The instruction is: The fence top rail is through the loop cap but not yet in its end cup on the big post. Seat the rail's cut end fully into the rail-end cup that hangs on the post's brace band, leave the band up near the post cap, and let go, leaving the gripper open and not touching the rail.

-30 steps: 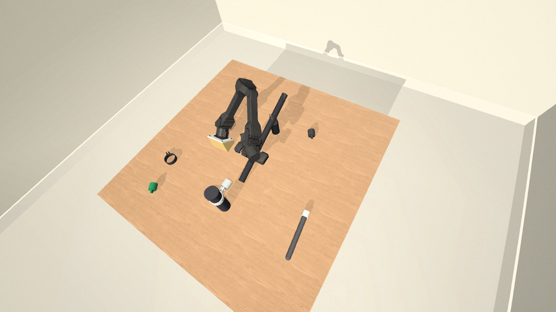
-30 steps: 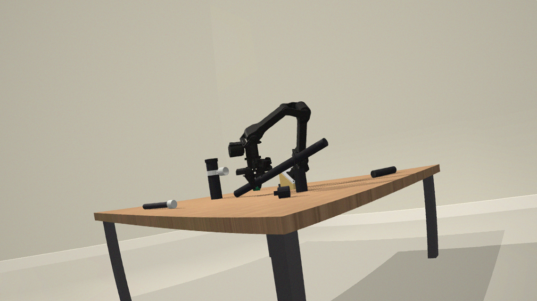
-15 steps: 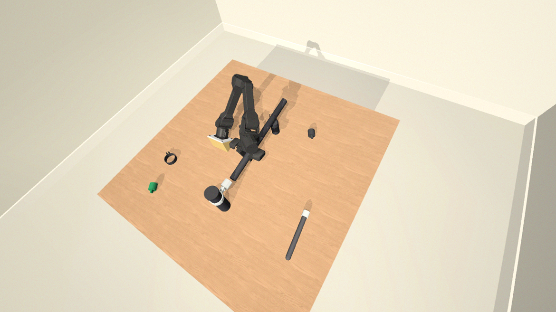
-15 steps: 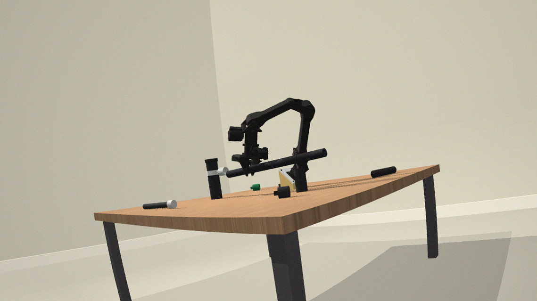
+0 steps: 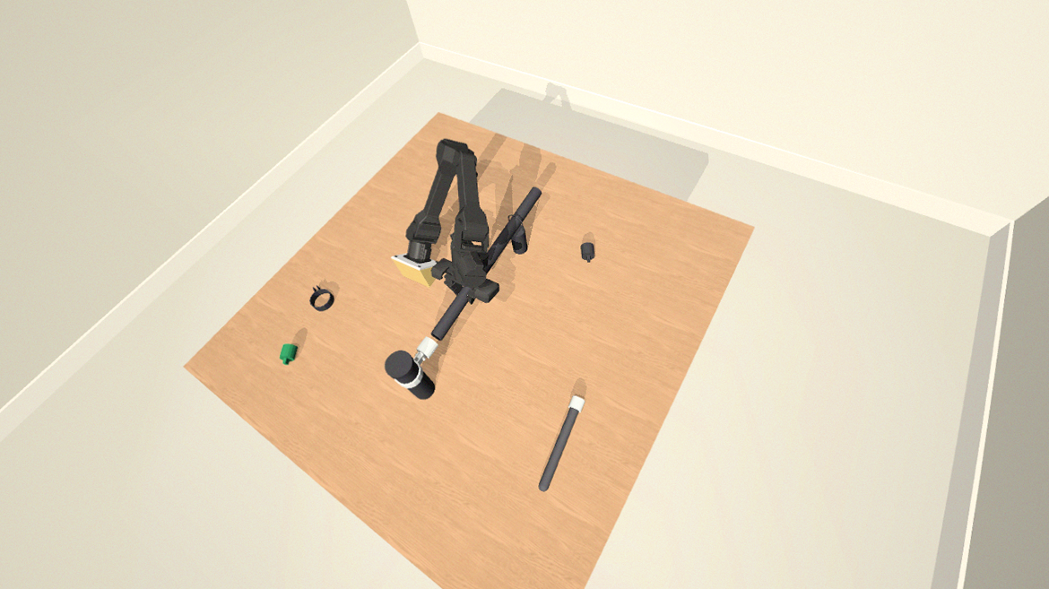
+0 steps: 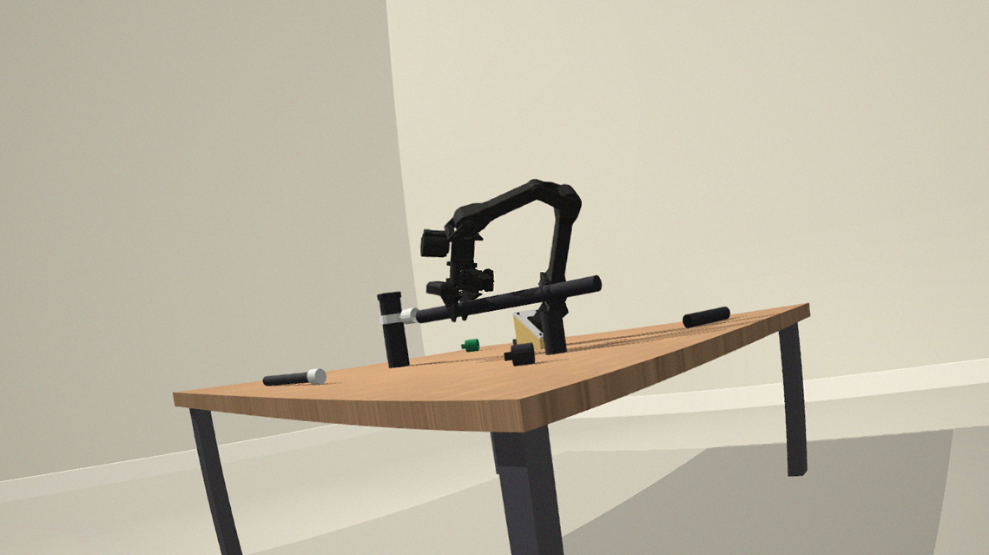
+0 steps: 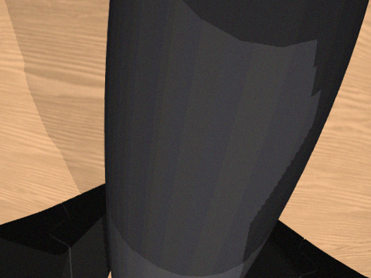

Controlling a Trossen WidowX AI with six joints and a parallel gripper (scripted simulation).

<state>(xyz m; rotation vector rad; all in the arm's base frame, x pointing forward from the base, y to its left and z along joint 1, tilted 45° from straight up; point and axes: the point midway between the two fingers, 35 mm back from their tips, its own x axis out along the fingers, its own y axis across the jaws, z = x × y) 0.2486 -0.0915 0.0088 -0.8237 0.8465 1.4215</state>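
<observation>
The dark top rail (image 5: 450, 315) (image 6: 508, 298) (image 7: 201, 135) runs slightly downhill through the loop cap on the smaller post (image 5: 519, 242) (image 6: 555, 336). My gripper (image 5: 471, 294) (image 6: 456, 311) (image 7: 181, 198) is shut on the rail, a finger on each side. The rail's cut end is at the mouth of the white rail-end cup (image 5: 428, 346) (image 6: 408, 315), roughly in line; whether it is touching or slightly inside cannot be told. The cup hangs on the white brace band (image 6: 389, 319), up near the post cap (image 5: 401, 365) (image 6: 389, 296) of the big black post (image 5: 422, 388) (image 6: 395, 346).
A yellow block (image 5: 416, 274) with a white plate is by the arm. A black ring clamp (image 5: 323, 307), a green cup (image 5: 288, 353) (image 6: 471, 345) and a black cup (image 5: 587, 251) (image 6: 522, 353) lie around. A white-tipped dark rod (image 5: 559, 452) (image 6: 286, 379) lies beyond the big post.
</observation>
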